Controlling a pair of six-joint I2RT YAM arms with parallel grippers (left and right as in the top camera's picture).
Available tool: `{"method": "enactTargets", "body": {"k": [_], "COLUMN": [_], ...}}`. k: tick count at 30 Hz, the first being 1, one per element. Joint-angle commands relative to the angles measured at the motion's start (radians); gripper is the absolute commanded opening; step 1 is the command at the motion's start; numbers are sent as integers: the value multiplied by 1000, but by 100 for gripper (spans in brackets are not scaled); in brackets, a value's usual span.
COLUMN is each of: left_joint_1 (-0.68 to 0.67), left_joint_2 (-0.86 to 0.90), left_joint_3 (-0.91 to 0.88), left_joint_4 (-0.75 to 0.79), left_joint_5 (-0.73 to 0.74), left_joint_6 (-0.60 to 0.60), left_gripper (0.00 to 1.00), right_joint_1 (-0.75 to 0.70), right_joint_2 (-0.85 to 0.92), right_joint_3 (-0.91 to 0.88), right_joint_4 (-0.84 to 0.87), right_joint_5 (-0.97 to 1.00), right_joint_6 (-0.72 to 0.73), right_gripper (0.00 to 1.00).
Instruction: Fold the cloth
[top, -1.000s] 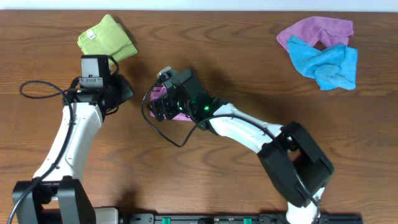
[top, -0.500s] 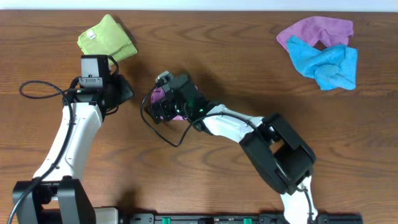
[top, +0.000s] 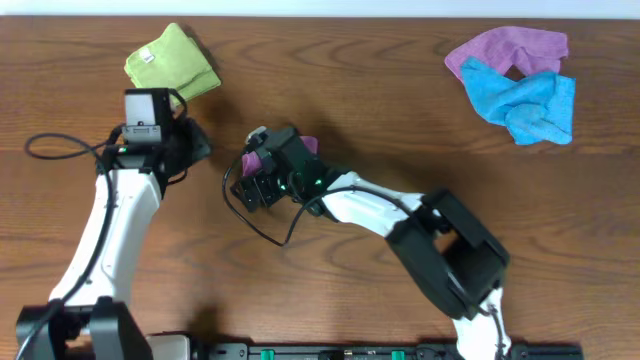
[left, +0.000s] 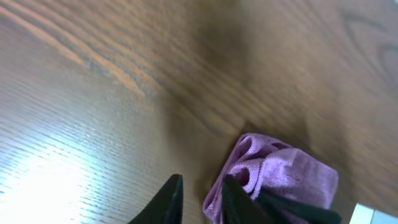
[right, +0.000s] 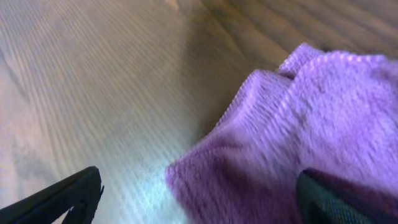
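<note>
Right arm low at the cloth.
Right gripper spread wide over it; left gripper near, fingers narrowly parted, empty.

The table is showing brown wood grain, smooth and throwing back a soft sheen of light. The cloth is looking like matt, fuzzy lilac fabric with a fine nap and a stitched edge. The fingers of the right gripper are appearing matt black, possibly plastic, though they are blurred.
</note>
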Motion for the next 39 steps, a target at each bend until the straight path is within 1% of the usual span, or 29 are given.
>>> {"method": "enactTargets", "body": {"k": [1, 3, 5, 8, 11, 14, 17, 19, 24, 29, 34, 39], "left_joint_1": [22, 31, 37, 38, 38, 38, 38, 38, 38, 36, 36, 35], "left_joint_2": [-51, -72, -89, -110, -128, -142, -148, -148, -148, -142, -140, -139], "left_joint_3": [-7, -7, -7, -7, -7, -7, -7, -7, -7, -27, -83, -137], "left_joint_4": [-5, -4, -5, -5, -11, -24, -48, -54, -78, -137, -122, -111], "left_joint_5": [20, 42, 49, 70, 98, 132, 161, 184, 230, 227, 270, 309], "left_joint_6": [14, 14, 14, 13, 10, 6, -10, -13, -37, -45, -89, -127], "left_gripper": [29, 31, 34, 39, 51, 68, 79, 82, 83, 83, 84, 85], "right_joint_1": [-17, -23, -23, -24, -34, -69, -125, -159, -262, -335, -401, -440], "right_joint_2": [-119, -177, -226, -301, -390, -491, -607, -665, -824, -1035, -1268, -1484], "right_joint_3": [19, 19, 19, 19, 19, 19, 18, 16, -42, -219, -420, -565], "right_joint_4": [-78, -147, -193, -280, -415, -532, -623, -679, -813, -805, -806, -845], "right_joint_5": [16, -10, 1, 42, 119, 126, 142, 172, 191, 190, 189, 185], "right_joint_6": [16, 14, -16, -22, -22, -33, -82, -108, -147, -150, -50, 73], "right_gripper": [99, 99, 99, 99, 99, 99, 99, 99, 99, 99, 99, 99]}}
